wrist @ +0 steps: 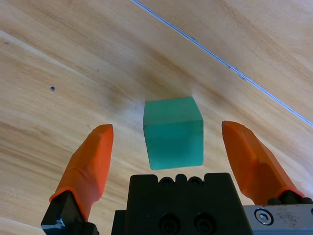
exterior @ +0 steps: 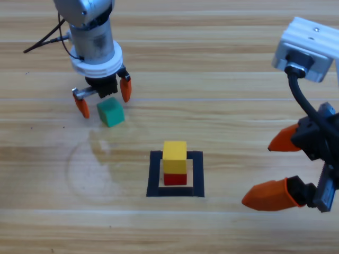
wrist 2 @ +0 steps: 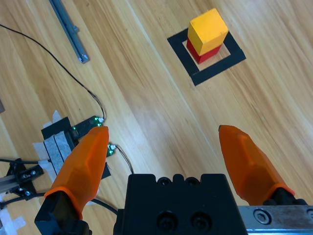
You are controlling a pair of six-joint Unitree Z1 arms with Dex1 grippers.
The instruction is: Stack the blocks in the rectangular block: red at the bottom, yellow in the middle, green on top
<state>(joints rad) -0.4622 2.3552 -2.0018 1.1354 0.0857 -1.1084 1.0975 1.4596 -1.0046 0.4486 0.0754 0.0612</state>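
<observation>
1. Step in hand: the last block. Yellow cube [exterior: 175, 151] already sits on red cube [exterior: 175, 178] inside the black tape square [exterior: 155, 174]; only the green cube [exterior: 110, 112] is left, lying on the surface [exterior: 222, 69] well up-left of the stack.
2. Left tool [exterior: 103, 98] is released, jaws spread either side of the green cube; the wrist view shows the cube [wrist: 173, 132] between them, gaps both sides, not gripped.
3. Right tool [exterior: 278, 169] is released, holds nothing, waits at the right edge.
4. Next move likely: lower, clench on green, lift, carry over the stack, set down squarely without nudging yellow.
</observation>
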